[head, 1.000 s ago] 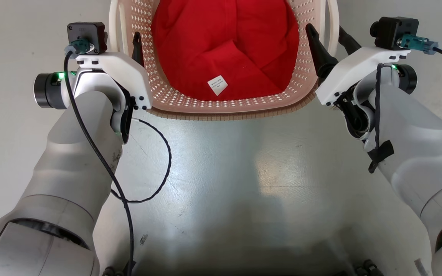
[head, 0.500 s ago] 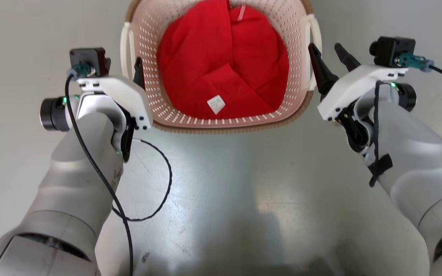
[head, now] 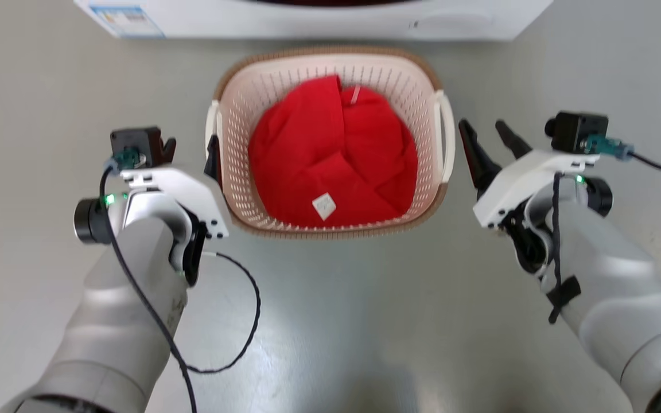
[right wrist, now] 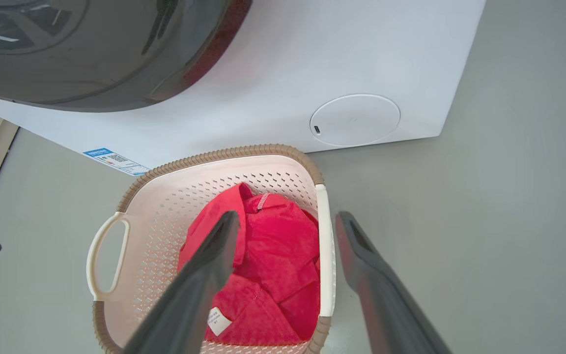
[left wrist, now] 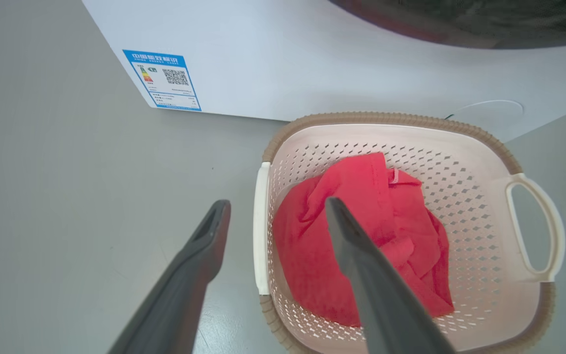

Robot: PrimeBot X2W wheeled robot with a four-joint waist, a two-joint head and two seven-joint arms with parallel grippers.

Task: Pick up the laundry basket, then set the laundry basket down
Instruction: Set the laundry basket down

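The laundry basket [head: 330,230], cream perforated plastic with a brown rim, stands on the grey floor with a red cloth [head: 330,160] inside. My left gripper [head: 188,154] is open at the basket's left handle [head: 213,117]; its inner finger overlaps that handle's edge. In the left wrist view the left gripper [left wrist: 278,204] has the white handle bar [left wrist: 261,231] showing between its fingers. My right gripper [head: 481,125] is open, just right of the right handle [head: 447,137] and apart from it. From the right wrist, the right gripper [right wrist: 288,216] frames the handle [right wrist: 325,246].
A white washer [head: 307,23] stands just behind the basket, its dark door [right wrist: 91,44] at the top of the right wrist view. Grey floor [head: 330,321] spreads in front and to both sides. A black cable [head: 238,321] loops off my left arm.
The head camera has pulled back, bringing the whole basket and the washer into view. The right gripper's fingers, earlier astride the handle, now stand outside it. Both grippers stayed open.
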